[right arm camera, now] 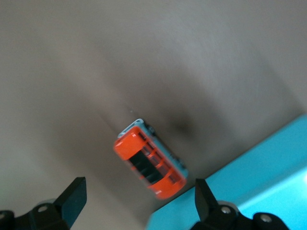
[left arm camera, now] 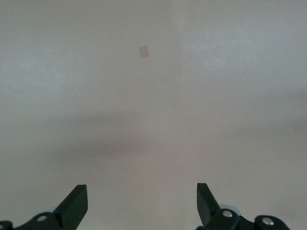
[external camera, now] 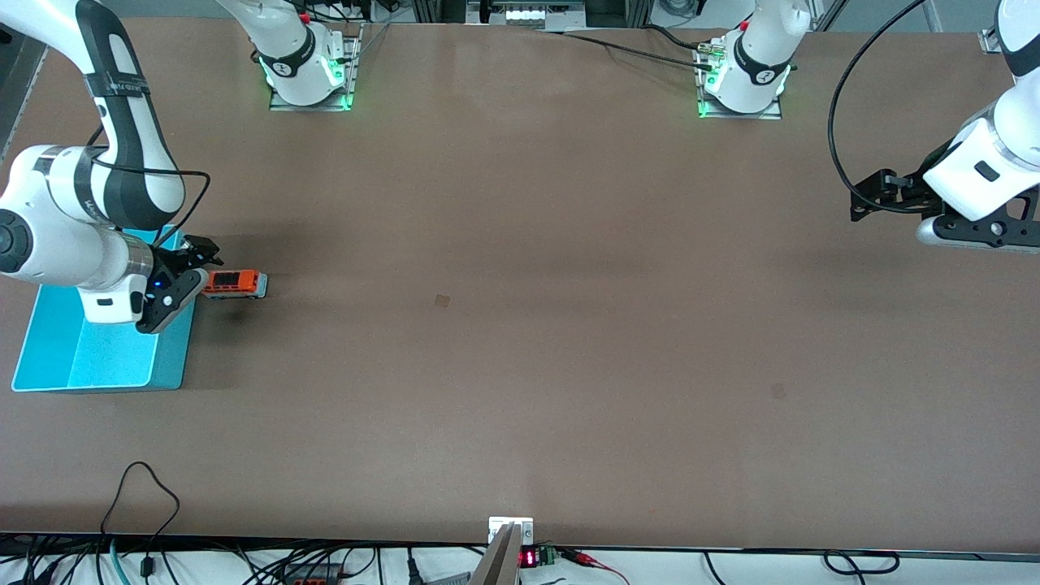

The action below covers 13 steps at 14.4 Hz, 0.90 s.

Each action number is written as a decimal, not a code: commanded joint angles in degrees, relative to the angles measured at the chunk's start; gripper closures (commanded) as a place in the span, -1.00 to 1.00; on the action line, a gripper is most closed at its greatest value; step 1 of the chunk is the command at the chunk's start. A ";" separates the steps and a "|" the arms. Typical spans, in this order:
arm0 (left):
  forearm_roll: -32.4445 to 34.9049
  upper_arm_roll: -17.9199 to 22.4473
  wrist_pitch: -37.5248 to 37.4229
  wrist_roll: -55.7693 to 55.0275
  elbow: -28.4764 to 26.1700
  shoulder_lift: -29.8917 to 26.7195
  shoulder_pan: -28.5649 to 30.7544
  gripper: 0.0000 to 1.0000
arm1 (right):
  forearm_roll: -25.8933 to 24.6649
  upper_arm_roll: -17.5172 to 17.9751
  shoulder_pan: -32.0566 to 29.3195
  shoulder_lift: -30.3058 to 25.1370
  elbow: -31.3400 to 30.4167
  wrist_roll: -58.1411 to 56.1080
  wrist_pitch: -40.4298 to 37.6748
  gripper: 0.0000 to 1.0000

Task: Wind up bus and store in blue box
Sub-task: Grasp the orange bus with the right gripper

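I see the bus (external camera: pixel 234 283) on the bench (external camera: pixel 520 325), just beside the blue box (external camera: pixel 49 357) at its 2 o'clock corner. My right gripper (right arm camera: pixel 136 203) hovers spread over it, not yet lined up to pinch. The left gripper (left arm camera: pixel 142 203) waits, also spread.

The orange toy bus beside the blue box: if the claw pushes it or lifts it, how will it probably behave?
The bus sits on black wheels, so a push along its length would probably make it roll. It looks like hard plastic, so likely stiff, and light for the open right claw. It is far smaller than the blue box, so it should drop in easily.
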 commanded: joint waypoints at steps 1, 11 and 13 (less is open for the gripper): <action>0.13 -1.02 0.63 -1.93 -0.04 -0.62 -1.03 -1.00 | -0.39 1.38 -2.09 -0.56 -6.11 -14.79 9.31 -1.00; 1.45 -6.04 0.19 -5.97 0.67 -0.79 -0.24 -1.00 | -0.56 1.38 -2.53 0.93 -15.70 -21.50 21.72 -1.00; 1.45 -6.39 0.10 -6.23 0.58 -0.79 -0.24 -1.00 | -0.65 1.38 -2.53 1.63 -16.32 -21.86 23.39 -1.00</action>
